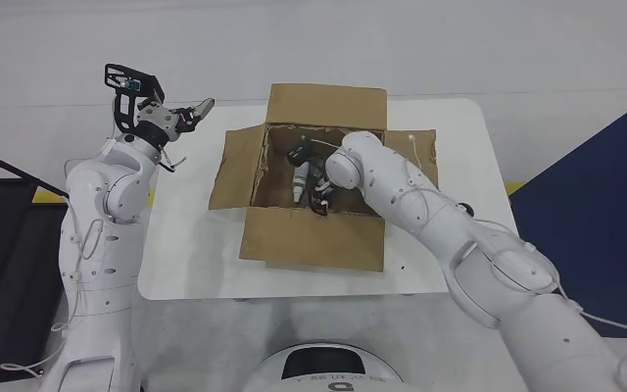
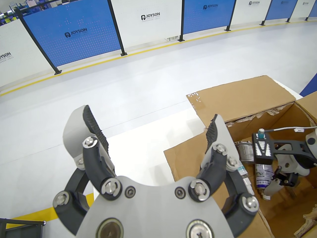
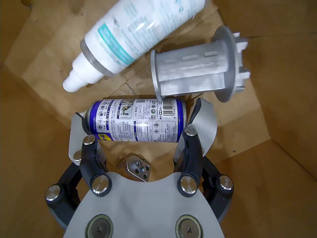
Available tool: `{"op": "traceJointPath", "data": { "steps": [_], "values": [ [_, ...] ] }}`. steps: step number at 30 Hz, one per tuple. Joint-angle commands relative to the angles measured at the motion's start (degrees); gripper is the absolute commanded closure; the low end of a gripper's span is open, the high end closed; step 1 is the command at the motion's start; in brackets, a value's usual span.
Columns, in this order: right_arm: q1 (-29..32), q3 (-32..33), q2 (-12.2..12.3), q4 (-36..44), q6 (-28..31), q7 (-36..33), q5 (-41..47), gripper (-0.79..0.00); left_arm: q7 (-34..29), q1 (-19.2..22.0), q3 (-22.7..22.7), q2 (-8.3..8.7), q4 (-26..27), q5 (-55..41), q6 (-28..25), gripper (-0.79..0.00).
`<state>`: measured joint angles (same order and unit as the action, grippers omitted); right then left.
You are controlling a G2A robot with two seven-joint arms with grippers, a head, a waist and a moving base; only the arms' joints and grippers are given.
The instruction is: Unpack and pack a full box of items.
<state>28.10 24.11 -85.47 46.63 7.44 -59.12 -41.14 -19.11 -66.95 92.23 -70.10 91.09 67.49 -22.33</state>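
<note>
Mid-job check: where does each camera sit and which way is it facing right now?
Top view: above the arms, facing down on the white table and open cardboard box; both arms show.
Left wrist view: on the left wrist, facing across the table's far edge to the fence panels; the open left gripper in front.
Right wrist view: inside the box, facing its floor; the right gripper straddles the spray can.
Shared: both wrist views show the spray can; all three show the box.

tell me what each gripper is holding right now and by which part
Nothing is held. The left gripper is open and empty; the right gripper is open astride the spray can, end to end, not clamped.
</note>
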Motion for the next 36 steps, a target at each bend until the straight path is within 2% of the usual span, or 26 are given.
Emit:
{"op": "traceJointPath", "data": {
  "steps": [1,5,9,14,18,23,24,25,26,36],
  "values": [
    [0.3,1.1,0.8,2.2,-0.7,0.7,-1.2,0.0,0.0,0.0,0.0,0.0,0.0,0.0,0.0,-0.785],
    [2.9,4.3,3.6,10.0,-3.5,1.5,-5.3,0.0,0.0,0.0,0.0,0.0,0.0,0.0,0.0,-0.785],
    [8.4,9.5,7.6,22.2,-5.1,1.8,-10.9,0.0,0.0,0.0,0.0,0.0,0.0,0.0,0.0,-0.785],
    [18.2,18.1,12.6,36.6,-4.7,1.3,-17.2,0.0,0.0,0.0,0.0,0.0,0.0,0.0,0.0,-0.785],
    [22.9,23.0,14.7,41.9,-2.3,-1.5,-18.5,0.0,0.0,0.0,0.0,0.0,0.0,0.0,0.0,-0.785],
    [22.6,24.6,15.1,40.7,2.3,-4.7,-17.0,-0.018,0.0,0.0,0.0,0.0,0.0,0.0,0.0,-0.785],
    [22.1,24.4,15.0,40.0,3.5,-5.1,-16.5,-0.12,0.0,0.0,0.0,0.0,0.0,0.0,0.0,-0.785],
    [21.4,24.1,14.9,39.2,4.6,-5.3,-15.8,-0.142,0.0,0.0,0.0,0.0,0.0,0.0,0.0,-0.785],
    [20.5,23.6,14.7,38.4,6.3,-5.7,-15.1,-0.215,0.0,0.0,0.0,0.0,0.0,0.0,0.0,-0.785],
    [9.6,15.0,10.8,26.5,20.9,-6.0,-8.3,-0.342,0.0,0.0,0.0,0.0,0.0,0.0,0.0,-0.785]
  ]
}}
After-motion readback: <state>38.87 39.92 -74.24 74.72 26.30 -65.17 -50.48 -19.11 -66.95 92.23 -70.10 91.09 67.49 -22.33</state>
